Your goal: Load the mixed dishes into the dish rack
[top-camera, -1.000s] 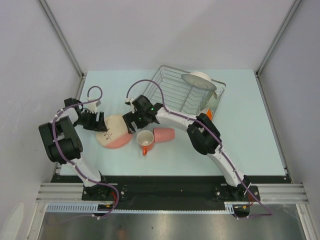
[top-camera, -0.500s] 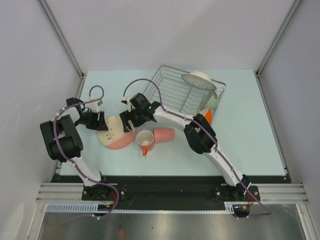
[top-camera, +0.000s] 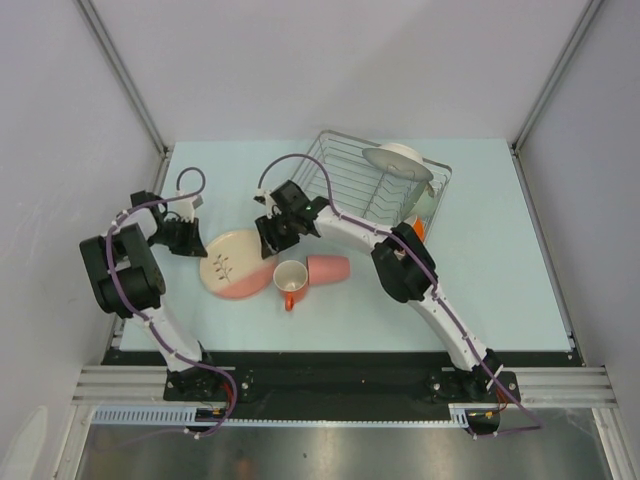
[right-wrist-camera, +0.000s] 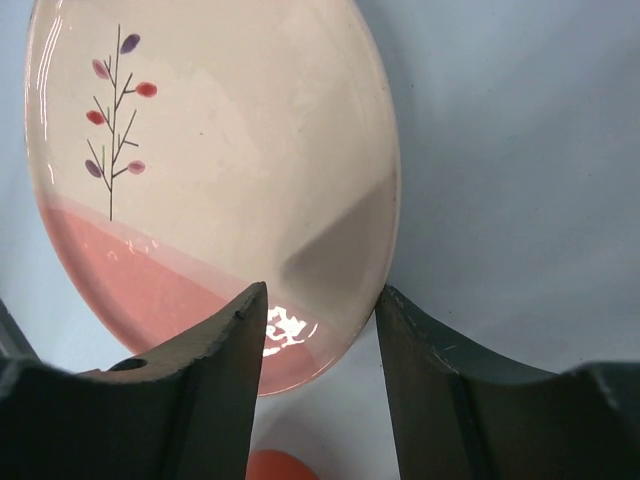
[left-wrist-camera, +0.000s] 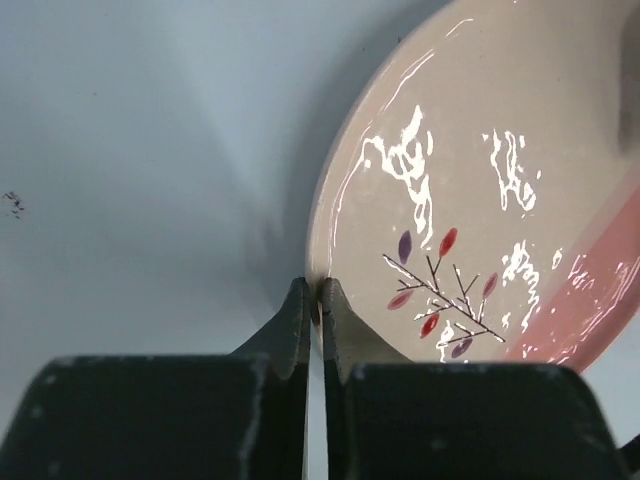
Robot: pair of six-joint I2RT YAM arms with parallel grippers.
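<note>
On the table [top-camera: 500, 270], one pink plate [top-camera: 235, 262], left pincer [left-wrist-camera: 314, 288] seemingly nipping its rim, right pincer [right-wrist-camera: 320, 295] agape, empty.

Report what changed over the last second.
The plate, already flat on the table, slid slightly right. The right gripper stayed by the plate's rim, jaws half open and closing. The left gripper drew slightly left, shut, tips at the rim. The mug, tumbler and racked white dish stayed put.
</note>
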